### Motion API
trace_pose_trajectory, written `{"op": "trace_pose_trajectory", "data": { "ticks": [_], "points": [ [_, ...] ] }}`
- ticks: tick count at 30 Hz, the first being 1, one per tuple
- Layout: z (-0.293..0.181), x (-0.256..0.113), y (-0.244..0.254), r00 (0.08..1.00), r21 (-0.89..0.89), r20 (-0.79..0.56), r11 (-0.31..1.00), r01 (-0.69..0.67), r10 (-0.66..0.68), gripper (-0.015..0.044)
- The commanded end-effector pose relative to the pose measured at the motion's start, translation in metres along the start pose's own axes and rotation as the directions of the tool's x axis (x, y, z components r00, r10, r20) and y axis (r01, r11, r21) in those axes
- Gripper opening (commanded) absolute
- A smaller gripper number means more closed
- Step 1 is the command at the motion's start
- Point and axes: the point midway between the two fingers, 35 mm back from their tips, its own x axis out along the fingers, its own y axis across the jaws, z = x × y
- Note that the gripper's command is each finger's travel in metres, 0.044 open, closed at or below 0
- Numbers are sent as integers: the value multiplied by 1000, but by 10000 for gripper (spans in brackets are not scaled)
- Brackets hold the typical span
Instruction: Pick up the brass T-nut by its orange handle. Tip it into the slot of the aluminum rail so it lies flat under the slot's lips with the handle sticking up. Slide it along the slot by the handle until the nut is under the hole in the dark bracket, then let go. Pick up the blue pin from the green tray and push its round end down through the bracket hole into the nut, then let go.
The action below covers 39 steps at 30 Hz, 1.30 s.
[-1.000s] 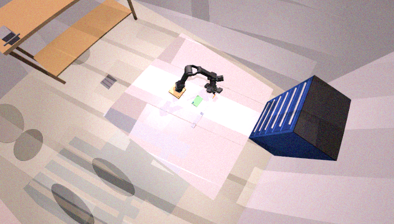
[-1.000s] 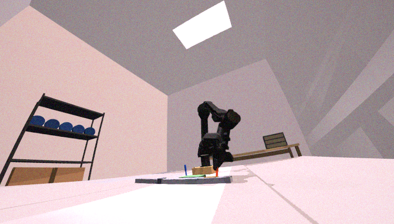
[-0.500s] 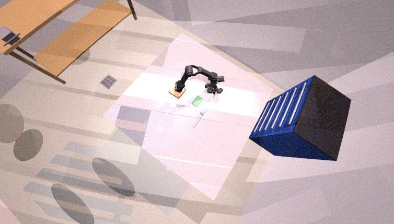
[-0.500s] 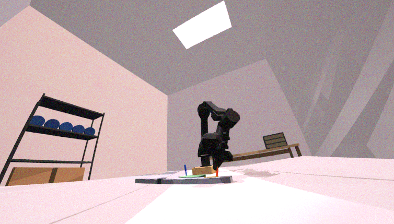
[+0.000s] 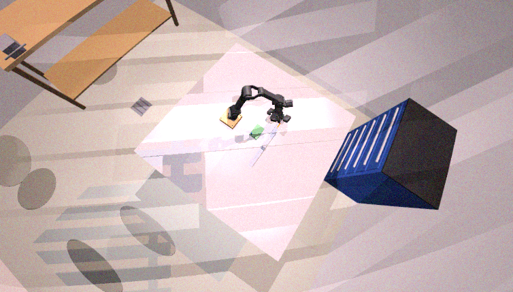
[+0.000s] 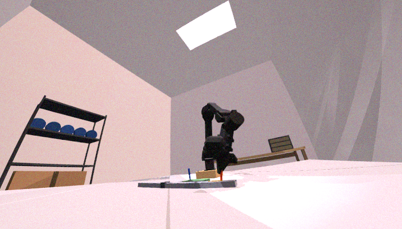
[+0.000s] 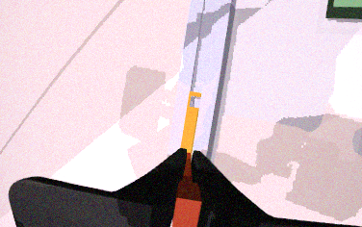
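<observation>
Gripper [image 5: 279, 122] [image 6: 219, 172] [image 7: 190, 153]: fingers closed on orange handle [image 6: 221, 175] [image 7: 187, 212]. Nut [image 7: 191, 129]: at rail [image 5: 257, 156] [image 6: 181, 184] [image 7: 185, 120], seating unclear. Tray [image 5: 256, 131] [image 6: 201, 180] [image 7: 353, 10], green: blue pin [image 6: 189, 174] upright in exterior view; wrist view shows only tray's corner.

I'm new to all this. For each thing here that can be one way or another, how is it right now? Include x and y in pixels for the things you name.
Gripper [image 5: 279, 122] [image 6: 220, 172] [image 7: 189, 153]: closed on the orange handle.
Orange handle [image 6: 221, 175] [image 7: 187, 213]: gripped, sticking up.
Brass nut [image 7: 190, 130]: over the rail, not under the bracket.
Blue pin [image 6: 189, 174]: upright, not in the bracket.
Bracket [image 5: 262, 148] [image 6: 164, 184]: on the rail.
</observation>
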Motion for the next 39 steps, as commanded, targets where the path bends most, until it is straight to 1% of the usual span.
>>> {"op": "trace_pose_trajectory", "data": {
  "ticks": [1, 39],
  "points": [
    [0, 1, 0, 1000, -7, 1, 1000, 13, -13, -150],
    [0, 2, 5, 996, -25, 0, 995, 94, -94, -150]
  ]
}}
